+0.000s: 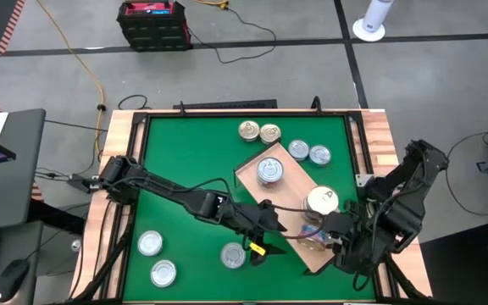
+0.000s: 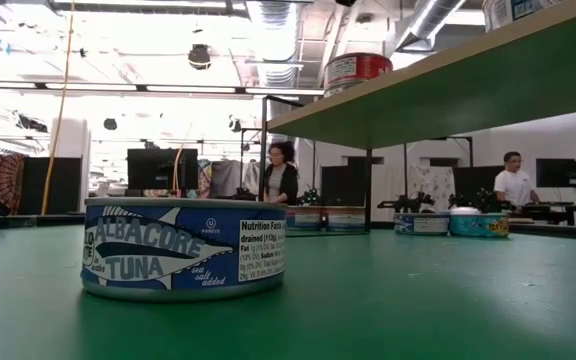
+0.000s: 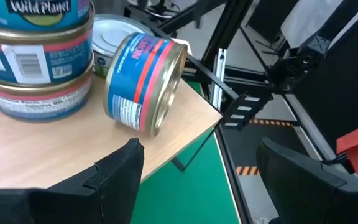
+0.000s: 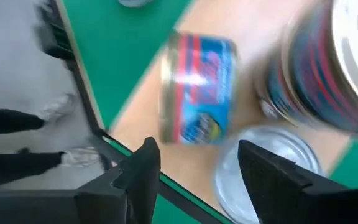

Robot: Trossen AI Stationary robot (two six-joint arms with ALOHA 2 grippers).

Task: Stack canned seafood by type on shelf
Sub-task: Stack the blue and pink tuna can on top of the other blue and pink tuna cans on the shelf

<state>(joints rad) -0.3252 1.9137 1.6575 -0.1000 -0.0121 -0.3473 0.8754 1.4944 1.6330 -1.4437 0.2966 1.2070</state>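
Observation:
The shelf [image 1: 252, 174] is a light-wood board lying slantwise over the green mat. On it stand one stack of tins [image 1: 269, 171] and a second stack [image 1: 321, 201]. A blue-and-red tin [image 3: 145, 84] lies tipped on its side near the board's near corner, beside that stack [image 3: 36, 56] and a flat silver tin [image 3: 114, 34]. My left gripper [image 3: 197, 155] is open and stands just short of the tipped tin [image 1: 312, 233]. My right gripper [image 4: 197, 149] is open too, facing the tin [image 4: 197, 87] from the other side. Loose tins lie on the mat.
Two gold tins [image 1: 258, 131] and two silver tins [image 1: 309, 152] sit on the mat near the far edge, and three more [image 1: 149, 244] near the left corner. An albacore tuna tin [image 2: 183, 250] stands in the left half of the low view. Wood-slat rim [image 1: 379, 144] frames the mat. People stand in the room behind.

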